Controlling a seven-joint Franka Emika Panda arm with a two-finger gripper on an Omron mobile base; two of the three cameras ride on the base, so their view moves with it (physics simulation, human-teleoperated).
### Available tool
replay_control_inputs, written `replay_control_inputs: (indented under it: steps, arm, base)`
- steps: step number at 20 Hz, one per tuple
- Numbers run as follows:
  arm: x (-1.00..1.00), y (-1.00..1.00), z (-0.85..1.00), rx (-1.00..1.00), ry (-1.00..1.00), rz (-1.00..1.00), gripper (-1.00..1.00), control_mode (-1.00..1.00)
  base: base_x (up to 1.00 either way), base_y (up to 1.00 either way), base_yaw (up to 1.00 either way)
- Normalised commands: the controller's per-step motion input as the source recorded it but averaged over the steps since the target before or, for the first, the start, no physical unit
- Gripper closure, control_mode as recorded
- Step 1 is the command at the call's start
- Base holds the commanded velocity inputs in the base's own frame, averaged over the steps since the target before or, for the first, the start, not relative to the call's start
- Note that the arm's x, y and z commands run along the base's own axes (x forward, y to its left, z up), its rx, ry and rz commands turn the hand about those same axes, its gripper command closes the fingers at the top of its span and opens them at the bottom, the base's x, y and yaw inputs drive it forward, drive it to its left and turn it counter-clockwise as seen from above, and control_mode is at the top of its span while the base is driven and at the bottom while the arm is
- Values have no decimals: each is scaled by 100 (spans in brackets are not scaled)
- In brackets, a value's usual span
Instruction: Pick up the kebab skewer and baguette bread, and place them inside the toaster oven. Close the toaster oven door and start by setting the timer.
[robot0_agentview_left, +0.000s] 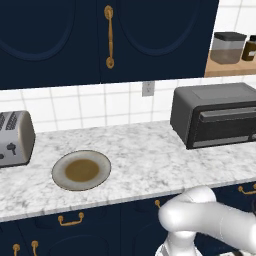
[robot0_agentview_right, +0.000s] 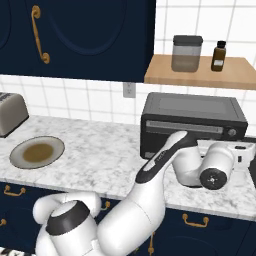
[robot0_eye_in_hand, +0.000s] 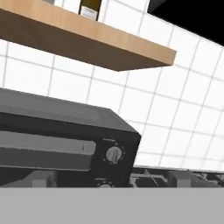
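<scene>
The toaster oven (robot0_agentview_left: 215, 117) (robot0_agentview_right: 192, 122) (robot0_eye_in_hand: 52, 140) stands on the counter at the right, a dark grey box. Its door (robot0_agentview_left: 225, 127) (robot0_agentview_right: 180, 131) (robot0_eye_in_hand: 43, 151) is closed, with the bar handle along the top. A round timer knob (robot0_eye_in_hand: 114, 154) (robot0_agentview_right: 231, 133) sits on the oven's right front panel. My gripper (robot0_agentview_right: 247, 150) hovers in front of the oven's right end and faces that knob. Nothing shows between its fingers. The kebab skewer and the baguette bread are out of view.
An empty brown-centred plate (robot0_agentview_left: 57, 170) (robot0_agentview_right: 15, 152) lies on the marble counter at the left. A silver toaster (robot0_agentview_left: 14, 138) (robot0_agentview_right: 10, 112) stands beyond it. A wooden shelf (robot0_agentview_right: 200, 70) (robot0_eye_in_hand: 87, 41) above the oven carries a jar (robot0_agentview_right: 186, 53) and a bottle (robot0_agentview_right: 218, 56). Stove grates (robot0_eye_in_hand: 175, 177) lie to the oven's right.
</scene>
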Motion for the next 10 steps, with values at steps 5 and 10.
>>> replay_control_inputs:
  steps: [5,10]
  arm:
    - [9,-34,0,26,-2,0,-100,-100]
    - [6,-8,-14,17,-14,0,-100,-100]
  base:
    - [0,0,0]
    - [0,0,0]
